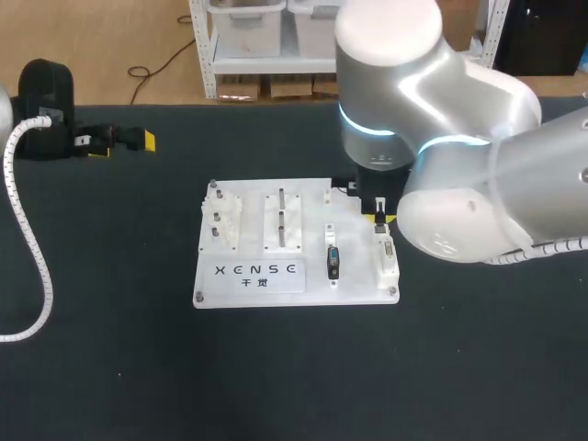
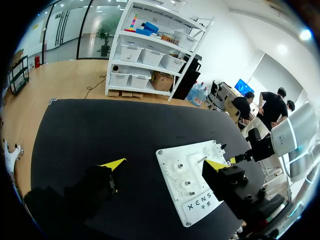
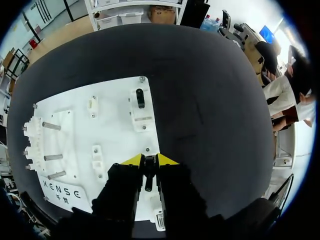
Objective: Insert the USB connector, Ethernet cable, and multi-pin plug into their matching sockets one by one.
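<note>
Two arms reach over the matte black tabletop [image 1: 110,367] in the head view. The left end effector [image 1: 123,145] sits well off the far-left corner of the white rectangular plastic fixture board [image 1: 276,276]. The right end effector [image 1: 378,217] is at the board's far-right edge, just behind a white socket block [image 1: 387,259], and its arm hides most of it.

From the left wrist, the left end effector gapes wide and holds nothing, with the board ahead.

From the right wrist, the right end effector is pinched on a slim dark plug [image 3: 148,176] over the board's edge; I cannot tell which plug. It looks small, rigid and light, and its pins would likely bend if skewed, so the grip belongs on the housing's flat sides.
</note>
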`<action>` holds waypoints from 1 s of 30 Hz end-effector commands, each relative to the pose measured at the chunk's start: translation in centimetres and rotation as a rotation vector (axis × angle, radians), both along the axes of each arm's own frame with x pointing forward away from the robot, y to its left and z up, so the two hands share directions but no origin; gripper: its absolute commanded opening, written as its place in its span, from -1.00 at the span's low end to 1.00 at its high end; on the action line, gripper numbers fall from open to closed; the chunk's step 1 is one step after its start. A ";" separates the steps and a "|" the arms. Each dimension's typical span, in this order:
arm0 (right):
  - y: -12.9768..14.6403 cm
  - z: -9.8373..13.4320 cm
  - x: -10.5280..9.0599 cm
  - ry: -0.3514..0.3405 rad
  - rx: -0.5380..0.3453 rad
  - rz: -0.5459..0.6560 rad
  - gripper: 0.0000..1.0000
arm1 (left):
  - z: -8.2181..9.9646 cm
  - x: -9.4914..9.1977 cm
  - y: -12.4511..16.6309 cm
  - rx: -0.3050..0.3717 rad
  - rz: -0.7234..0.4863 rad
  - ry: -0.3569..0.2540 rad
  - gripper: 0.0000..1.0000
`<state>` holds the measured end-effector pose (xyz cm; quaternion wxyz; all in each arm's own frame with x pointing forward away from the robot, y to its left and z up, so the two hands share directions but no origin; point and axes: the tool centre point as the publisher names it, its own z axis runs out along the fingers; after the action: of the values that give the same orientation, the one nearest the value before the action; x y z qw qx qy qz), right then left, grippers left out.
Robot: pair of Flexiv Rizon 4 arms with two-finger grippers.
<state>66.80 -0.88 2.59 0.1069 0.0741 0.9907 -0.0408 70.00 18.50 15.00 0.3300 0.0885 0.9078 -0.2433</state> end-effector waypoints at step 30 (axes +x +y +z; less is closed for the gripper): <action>0.0 -1.0 -0.1 0.002 0.018 -0.002 -1.00 | 0.0 0.0 0.0 0.000 0.000 0.000 1.00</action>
<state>66.83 -0.84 2.37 0.1025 0.0752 0.9913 -0.0339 69.99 18.50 15.00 0.3300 0.0885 0.9078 -0.2433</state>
